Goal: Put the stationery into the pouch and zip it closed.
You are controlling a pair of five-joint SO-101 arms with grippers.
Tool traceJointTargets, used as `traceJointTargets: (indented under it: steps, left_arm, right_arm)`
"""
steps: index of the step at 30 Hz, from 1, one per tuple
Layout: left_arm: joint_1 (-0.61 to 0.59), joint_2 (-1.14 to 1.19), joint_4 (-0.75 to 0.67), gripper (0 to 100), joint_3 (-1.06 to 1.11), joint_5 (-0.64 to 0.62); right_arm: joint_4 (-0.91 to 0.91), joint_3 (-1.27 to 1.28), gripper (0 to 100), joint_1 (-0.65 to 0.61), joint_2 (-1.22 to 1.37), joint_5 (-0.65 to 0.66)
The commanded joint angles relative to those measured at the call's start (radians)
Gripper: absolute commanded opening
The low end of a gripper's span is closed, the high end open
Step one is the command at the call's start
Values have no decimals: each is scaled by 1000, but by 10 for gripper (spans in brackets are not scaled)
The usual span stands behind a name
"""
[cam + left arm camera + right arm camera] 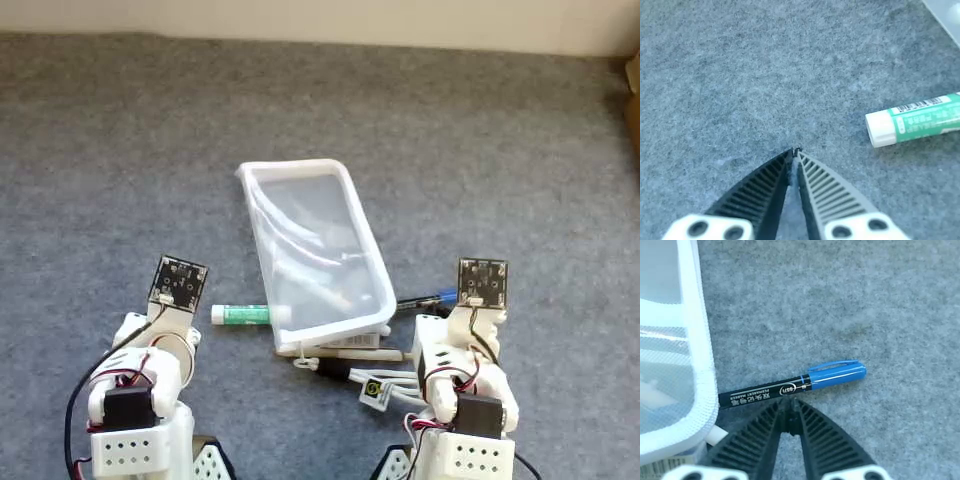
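The pouch lies in the middle of the grey tabletop, translucent white and angled, its long side running from far left to near right. Some pale items show through its wall (too faint to name).

A green glue stick lies on the tabletop just left of the pouch's near end, its white cap pointing left. A marker with a blue cap lies on the right, its black end reaching the pouch's right edge. A pale stick-shaped item lies along the pouch's near edge.

The left claw is clenched with nothing in it, tips together over bare tabletop, and the glue stick is off to its right. The right claw is likewise clenched and holds nothing. Its tips are close by the barrel of the marker, with the pouch's edge to the left.
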State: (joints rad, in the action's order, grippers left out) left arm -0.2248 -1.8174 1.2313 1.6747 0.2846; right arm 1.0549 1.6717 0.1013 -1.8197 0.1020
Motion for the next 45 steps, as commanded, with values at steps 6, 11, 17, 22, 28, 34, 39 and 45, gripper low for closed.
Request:
traceJointTargets:
  steps: [6,11,17,22,28,34,39,45]
  left_arm:
    - [-7,-4,3,34,21,-6]
    - [-7,-4,3,34,21,-6]
    - [-5,-4,3,34,21,-6]
    - [-5,-7,-6,38,21,-3]
    - [-10,-10,-97,35,19,-5]
    - [2,-10,-149,38,19,-2]
    - [33,-8,-149,35,19,-5]
    - [31,-7,-147,38,19,-3]
  right_arm:
    - [-8,113,5,-4,-21,-5]
    - [-8,113,5,-5,-21,-9]
    - [-8,113,5,-7,-21,-9]
    - [-8,113,5,-7,-21,-8]
    - [-12,113,5,-7,-21,-5]
    - [-18,94,5,18,-21,80]
    - [-18,13,5,21,-21,221]
    - [-64,-145,5,13,-19,221]
